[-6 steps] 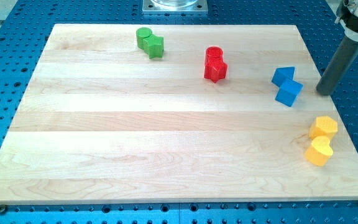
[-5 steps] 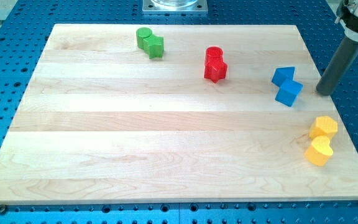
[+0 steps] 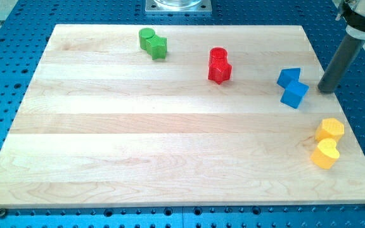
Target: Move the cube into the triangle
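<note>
A blue cube (image 3: 294, 94) lies on the wooden board at the view's right, touching a blue triangle block (image 3: 288, 77) just above and left of it. My tip (image 3: 325, 90) is at the lower end of the dark rod, a short way to the right of the cube and apart from it.
A red cylinder (image 3: 218, 56) and a red star block (image 3: 220, 71) sit together at the upper middle. A green cylinder (image 3: 147, 38) and a green star block (image 3: 158, 47) lie at the upper left. A yellow hexagon block (image 3: 329, 129) and a yellow heart block (image 3: 326, 154) lie at the lower right near the board's edge (image 3: 360, 152).
My tip has moved slightly left and up, closer to the blue cube. No block has moved.
</note>
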{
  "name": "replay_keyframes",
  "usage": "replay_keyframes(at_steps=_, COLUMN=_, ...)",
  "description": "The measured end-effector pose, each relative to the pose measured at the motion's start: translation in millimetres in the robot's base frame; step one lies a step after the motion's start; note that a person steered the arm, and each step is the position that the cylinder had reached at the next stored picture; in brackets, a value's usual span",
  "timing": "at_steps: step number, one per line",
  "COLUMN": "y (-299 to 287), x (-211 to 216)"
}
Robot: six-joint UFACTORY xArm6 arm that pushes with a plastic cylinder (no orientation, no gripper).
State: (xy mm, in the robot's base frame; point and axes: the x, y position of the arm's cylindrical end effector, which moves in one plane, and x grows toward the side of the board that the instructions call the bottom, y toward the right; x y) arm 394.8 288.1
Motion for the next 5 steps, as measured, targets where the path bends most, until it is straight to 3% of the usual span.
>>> replay_keyframes(at_steps=5, y=-38.9, x=-10.7)
